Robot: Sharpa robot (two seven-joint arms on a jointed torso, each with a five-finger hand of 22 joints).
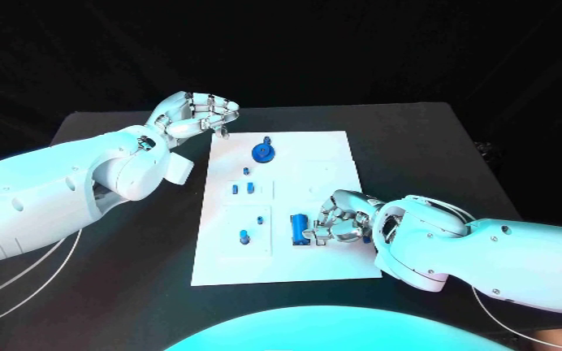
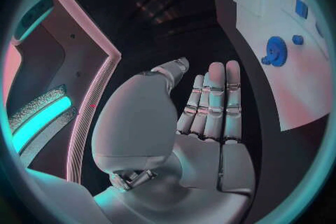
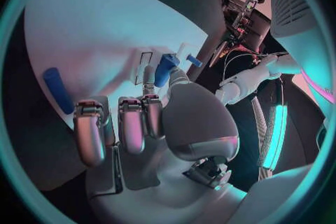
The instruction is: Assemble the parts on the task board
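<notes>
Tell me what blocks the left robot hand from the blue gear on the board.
Nothing visible. The left robot hand hangs beside the task board, with bare board between it and the blue gear.

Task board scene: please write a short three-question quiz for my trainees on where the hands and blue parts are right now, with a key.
1. True or false: the left hand holds the blue gear.
2. Which hand is over the task board, beside the blue cylinder? A) the left hand B) the right hand C) both hands
3. Fill in: seen from the robot, the blue gear lies toward the board's ____ end (near or far).

Key:
1. False. The gear lies on the board, apart from the left hand.
2. B.
3. Far.
</notes>
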